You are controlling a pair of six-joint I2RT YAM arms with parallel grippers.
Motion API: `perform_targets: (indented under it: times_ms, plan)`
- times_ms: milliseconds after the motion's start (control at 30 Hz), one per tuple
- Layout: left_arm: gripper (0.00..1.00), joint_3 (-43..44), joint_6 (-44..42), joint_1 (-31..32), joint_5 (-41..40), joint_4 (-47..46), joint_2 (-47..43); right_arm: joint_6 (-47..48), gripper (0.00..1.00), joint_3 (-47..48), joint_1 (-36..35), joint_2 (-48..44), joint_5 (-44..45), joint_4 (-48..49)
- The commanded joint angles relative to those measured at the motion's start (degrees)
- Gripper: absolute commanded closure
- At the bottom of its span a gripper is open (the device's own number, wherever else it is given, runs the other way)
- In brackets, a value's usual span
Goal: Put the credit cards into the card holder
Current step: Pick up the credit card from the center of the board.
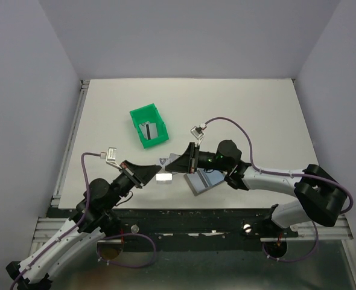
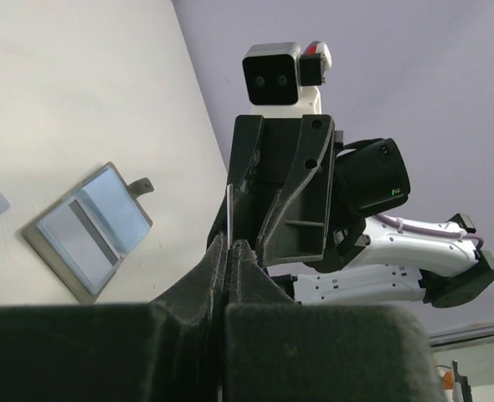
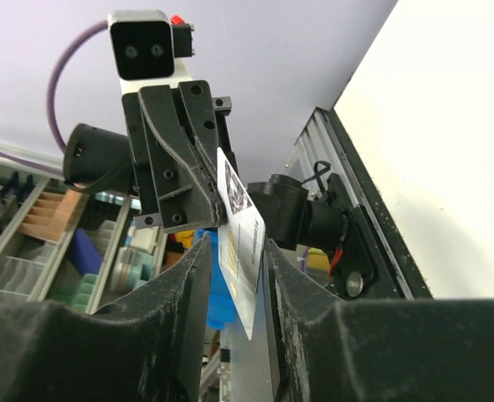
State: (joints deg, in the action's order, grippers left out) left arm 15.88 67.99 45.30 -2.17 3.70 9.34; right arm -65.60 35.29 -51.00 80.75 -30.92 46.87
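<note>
One credit card (image 3: 237,219) stands on edge in the air between the two grippers. My left gripper (image 2: 228,248) is shut on it; in the left wrist view the card (image 2: 228,208) shows only as a thin line. My right gripper (image 3: 235,245) is open around the same card, with a gap on each side. In the top view the grippers meet tip to tip, left (image 1: 156,170) and right (image 1: 169,164). The card holder (image 1: 201,182) lies open on the table under the right arm, light blue-grey inside (image 2: 90,228). A second card (image 1: 164,177) lies flat below the grippers.
A green bin (image 1: 148,125) stands behind the grippers with a card-like piece (image 1: 148,130) inside it. The table's front edge and a metal rail (image 1: 196,225) run just behind the arm bases. Grey walls close in the table on three sides.
</note>
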Motion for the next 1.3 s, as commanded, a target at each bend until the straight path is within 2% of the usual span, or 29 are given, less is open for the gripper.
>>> perform_targets:
  times_ms: [0, 300, 767, 867, 933, 967, 1033, 1100, 1167, 1267]
  plan:
    - [1.0, -0.1, 0.7, 0.1, -5.2, -1.7, -2.4, -2.8, 0.62, -0.3, -0.2, 0.8, 2.4, 6.8]
    - [1.0, -0.7, 1.3, 0.1, -7.0, -2.6, -2.6, -3.4, 0.63, 0.4, -0.2, 1.7, 1.3, 6.8]
    - [1.0, -1.7, 2.1, 0.1, -6.6, -2.5, -3.3, -3.4, 0.72, 1.6, -0.2, 2.5, 0.2, 5.5]
    - [1.0, -2.3, 2.6, 0.1, -6.4, -2.4, -3.6, -3.5, 0.8, 2.2, -0.2, 2.9, -0.3, 5.7]
    - [1.0, -2.3, 2.8, 0.1, -6.3, -2.2, -3.6, -3.4, 0.95, 2.4, -0.1, 3.3, -0.6, 5.7]
    - [1.0, -2.3, 2.9, 0.1, -6.3, -1.9, -3.5, -3.4, 1.0, 2.6, -0.1, 3.2, -0.9, 5.5]
    - [0.86, -2.1, 3.3, 0.1, -6.6, -0.7, -3.4, -2.6, 1.0, 2.3, -0.1, 2.5, -0.7, 4.4]
    - [0.62, -1.6, 3.4, 0.1, -7.4, 1.5, -3.5, -0.8, 1.0, 2.0, 0.3, 0.4, 0.5, 0.4]
    - [0.42, -0.8, 3.1, 0.1, -8.6, 4.2, -3.9, 2.5, 1.0, 1.8, 1.3, -2.7, 2.3, -8.9]
    - [0.25, 0.7, 2.5, 0.1, -10.4, 8.1, -4.2, 6.9, 1.0, 0.2, 4.5, -8.7, 6.1, -23.5]
